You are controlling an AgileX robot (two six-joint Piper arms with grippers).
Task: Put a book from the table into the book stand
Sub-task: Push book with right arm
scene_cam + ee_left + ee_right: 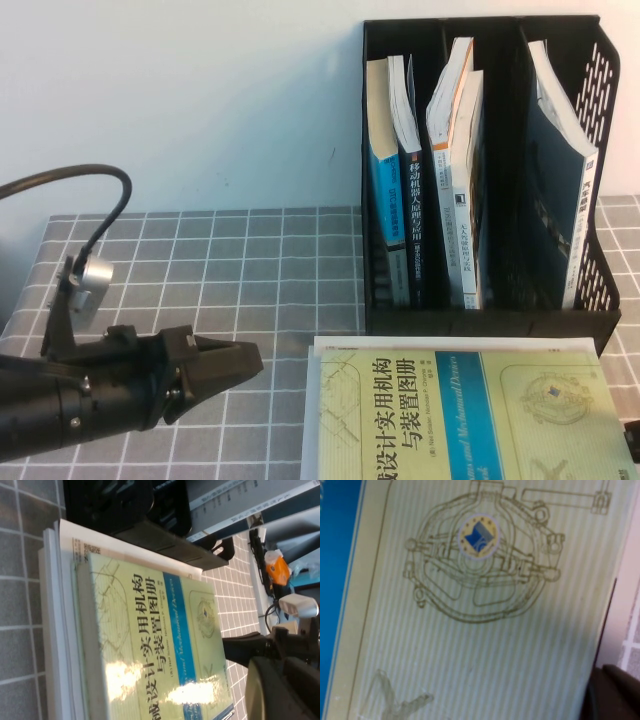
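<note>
The book [450,420], pale yellow-green with a blue band and black title, lies flat on a white book [318,400] on the table [200,260], just in front of the book stand [490,310]. It also shows in the left wrist view [145,645] and fills the right wrist view [470,620]. My left gripper [252,362] is shut and empty, a little left of the book and pointing at it. My right gripper [632,440] is at the book's right edge; a dark part of it [615,695] touches or overlaps that edge.
The black stand holds several upright books [455,180] in all three compartments. The white book's page edges [55,630] stick out under the yellow-green one. A cable [90,190] arcs over the left arm. The wall rises behind.
</note>
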